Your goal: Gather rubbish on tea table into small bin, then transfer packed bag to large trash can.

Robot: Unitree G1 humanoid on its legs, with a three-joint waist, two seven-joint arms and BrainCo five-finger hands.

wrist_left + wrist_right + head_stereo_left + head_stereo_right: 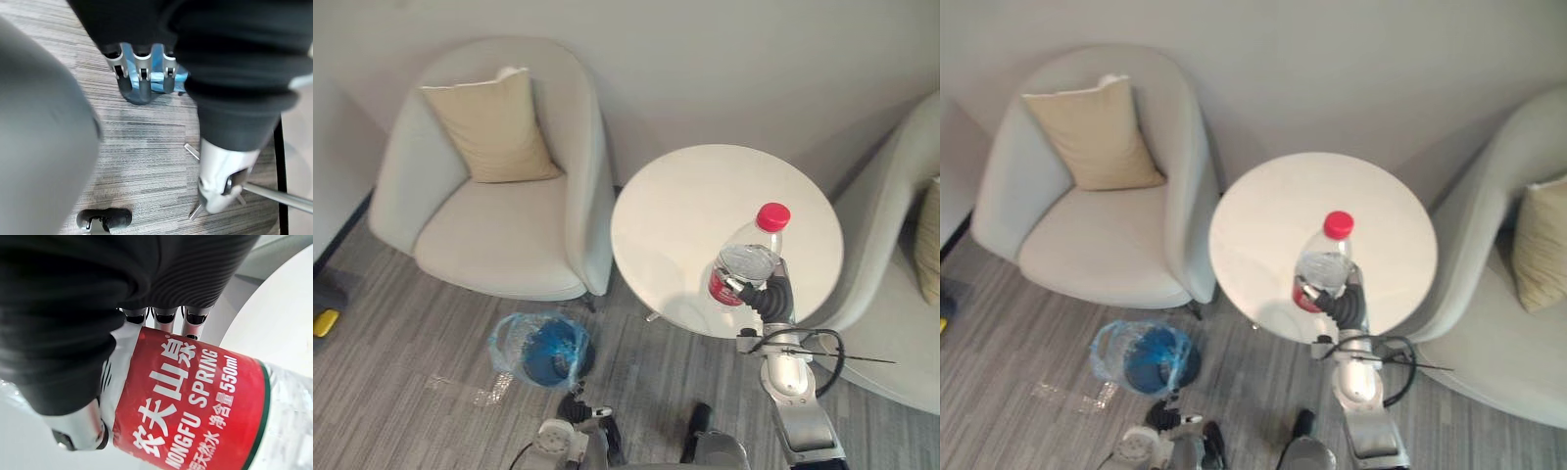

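Bottle [749, 259] of clear plastic, with a red cap [772, 215] and a red label, stands nearly upright over the near edge of the round white desk [685, 215] in the left eye view, gripped low on its body by the right robot hand [749, 289], which comes up from the near side of the desk. Whether the bottle's base touches the desktop cannot be told. On the grey carpet, to the near left of the desk, sits the small bin [543, 348] lined with a blue bag, and a bit of clear plastic [484, 392] lies on the floor just beside the bin, on the side away from the desk. A pale armchair [499, 245] with a beige cushion [494, 127] stands left of the desk, almost touching its edge, and a second armchair [881, 294] stands close on the desk's right. The right eye view gives the same layout, with the bottle over the near part of the desk and the bin off the desk's near left. In the left wrist view the left robot hand [143, 68] hangs above the carpet [142, 147] with its fingers relaxed and apart from the thumb, holding nothing; the blue bag shows just past the fingertips. In the right wrist view the fingers [166, 316] curl round the far side of the red label [186, 401] and the thumb [83, 426] presses the near side, so the right robot hand is clamped on the bottle, with the white desk showing behind it.
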